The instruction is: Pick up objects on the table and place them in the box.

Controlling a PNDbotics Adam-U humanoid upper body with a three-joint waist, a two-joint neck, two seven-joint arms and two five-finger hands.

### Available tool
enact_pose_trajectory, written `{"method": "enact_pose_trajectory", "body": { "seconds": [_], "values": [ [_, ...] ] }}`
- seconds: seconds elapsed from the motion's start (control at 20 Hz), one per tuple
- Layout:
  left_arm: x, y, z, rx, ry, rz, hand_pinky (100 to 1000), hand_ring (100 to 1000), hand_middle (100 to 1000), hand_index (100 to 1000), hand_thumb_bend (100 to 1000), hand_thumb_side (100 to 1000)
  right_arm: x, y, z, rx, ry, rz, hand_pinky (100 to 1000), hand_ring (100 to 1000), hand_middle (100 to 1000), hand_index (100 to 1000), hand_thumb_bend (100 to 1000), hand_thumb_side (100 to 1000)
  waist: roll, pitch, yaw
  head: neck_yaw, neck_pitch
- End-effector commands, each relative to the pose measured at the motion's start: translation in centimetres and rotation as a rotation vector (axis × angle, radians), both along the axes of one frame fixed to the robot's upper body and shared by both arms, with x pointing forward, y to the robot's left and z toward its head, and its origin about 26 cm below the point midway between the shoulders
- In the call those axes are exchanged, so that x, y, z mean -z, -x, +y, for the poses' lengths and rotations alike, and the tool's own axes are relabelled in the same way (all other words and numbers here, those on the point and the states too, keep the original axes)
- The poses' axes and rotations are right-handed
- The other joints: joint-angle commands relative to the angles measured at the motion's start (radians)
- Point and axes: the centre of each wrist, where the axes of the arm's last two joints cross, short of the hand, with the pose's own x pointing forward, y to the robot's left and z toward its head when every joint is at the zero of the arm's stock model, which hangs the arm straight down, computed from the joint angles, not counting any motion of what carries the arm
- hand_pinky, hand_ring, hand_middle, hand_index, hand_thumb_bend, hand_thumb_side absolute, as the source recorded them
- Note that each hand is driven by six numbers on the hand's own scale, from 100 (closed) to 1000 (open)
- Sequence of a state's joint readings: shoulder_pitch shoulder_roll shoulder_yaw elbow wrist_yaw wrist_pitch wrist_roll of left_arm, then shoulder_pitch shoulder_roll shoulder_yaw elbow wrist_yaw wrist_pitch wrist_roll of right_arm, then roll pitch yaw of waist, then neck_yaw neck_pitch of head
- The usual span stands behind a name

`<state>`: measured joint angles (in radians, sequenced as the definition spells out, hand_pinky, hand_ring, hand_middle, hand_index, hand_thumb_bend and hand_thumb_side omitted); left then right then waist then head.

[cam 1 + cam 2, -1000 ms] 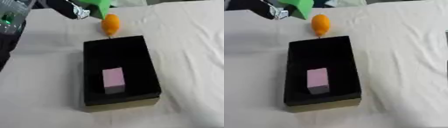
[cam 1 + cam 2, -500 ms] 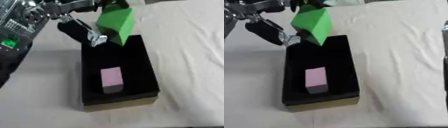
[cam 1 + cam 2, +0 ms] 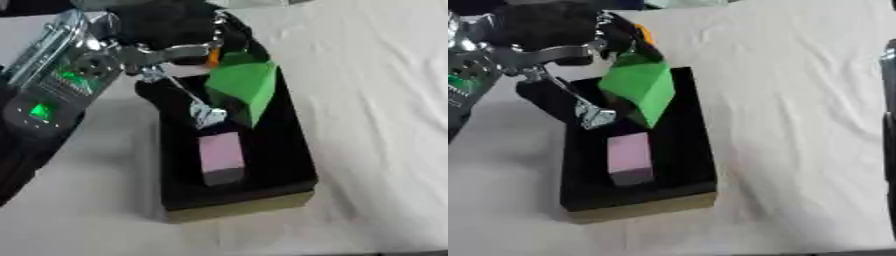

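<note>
White cloth covered the bench (image 3: 367, 75) in the left eye view, and a black box (image 3: 289, 150) sat on it with its long side running away from the camera. A pink block (image 3: 220, 156) lay on the box floor toward the near end. The left hand (image 3: 179, 30) reached in from the upper left, its fingers curled round a green block (image 3: 245, 90) that hung tilted, one corner down, above the far half of the box and just beyond the pink block. A sliver of an orange thing (image 3: 213, 57) showed behind the hand, at the far end of the box.

Seen from the right eye, the green block (image 3: 640, 90) sat clear of the box floor, its low corner near the pink block (image 3: 629, 155) but apart from it. A dark edge at the right border could not be made out.
</note>
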<state>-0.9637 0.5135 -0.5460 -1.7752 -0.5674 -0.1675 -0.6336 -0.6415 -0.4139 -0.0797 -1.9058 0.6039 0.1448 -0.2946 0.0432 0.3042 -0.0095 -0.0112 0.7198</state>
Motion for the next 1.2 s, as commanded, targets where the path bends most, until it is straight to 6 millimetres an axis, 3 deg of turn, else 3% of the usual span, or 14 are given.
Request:
{"method": "enact_pose_trajectory", "body": {
  "seconds": [0.05,0.4,0.7,0.85,1.0,1.05,1.1,1.15,1.2],
  "values": [
    [0.5,-0.4,-0.3,-0.003,-0.041,-0.025,524,612,532,625,100,482,-0.8,0.6,-0.1,-0.004,-0.001,-0.038,840,664,632,826,100,951,-0.003,-0.016,-0.004,0.002,-0.002],
    [3.2,-1.9,-0.3,-0.024,-0.073,-0.01,559,646,573,672,100,539,-0.8,0.6,-0.1,-0.004,-0.007,-0.039,839,664,631,826,100,951,-0.002,-0.014,-0.009,0.003,-0.003],
    [4.6,-2.6,-0.1,-0.03,-0.135,-0.021,682,777,740,786,100,574,-0.8,0.7,-0.2,-0.002,-0.009,-0.041,839,664,632,825,100,950,-0.002,-0.014,-0.011,0.005,-0.004],
    [4.8,-2.7,0.1,-0.027,-0.188,-0.027,760,866,849,874,119,676,-0.8,0.7,-0.2,-0.001,-0.01,-0.041,839,664,631,825,100,950,-0.002,-0.015,-0.011,0.005,-0.002],
    [4.2,-2.6,0.4,-0.034,-0.204,-0.061,804,905,885,908,286,800,-0.8,0.7,-0.2,0.001,-0.011,-0.04,839,664,631,824,100,949,-0.002,-0.016,-0.011,0.004,-0.002],
    [3.9,-2.5,0.5,-0.04,-0.207,-0.084,823,920,900,922,400,864,-0.7,0.7,-0.2,0.003,-0.012,-0.04,839,664,631,824,100,950,-0.002,-0.017,-0.01,0.004,-0.002],
    [3.6,-2.3,0.6,-0.045,-0.205,-0.105,830,925,906,927,446,882,-0.7,0.7,-0.3,0.004,-0.012,-0.04,839,664,631,824,100,950,-0.001,-0.017,-0.01,0.003,-0.003],
    [3.3,-2.2,0.8,-0.052,-0.199,-0.124,852,942,923,940,563,925,-0.7,0.7,-0.3,0.005,-0.013,-0.039,839,664,631,824,100,950,-0.001,-0.018,-0.009,0.002,-0.004],
    [2.9,-2.0,0.9,-0.06,-0.188,-0.147,857,946,926,943,586,925,-0.6,0.7,-0.3,0.006,-0.014,-0.038,839,663,631,824,100,950,-0.001,-0.019,-0.009,0.001,-0.005]
  ]
}}
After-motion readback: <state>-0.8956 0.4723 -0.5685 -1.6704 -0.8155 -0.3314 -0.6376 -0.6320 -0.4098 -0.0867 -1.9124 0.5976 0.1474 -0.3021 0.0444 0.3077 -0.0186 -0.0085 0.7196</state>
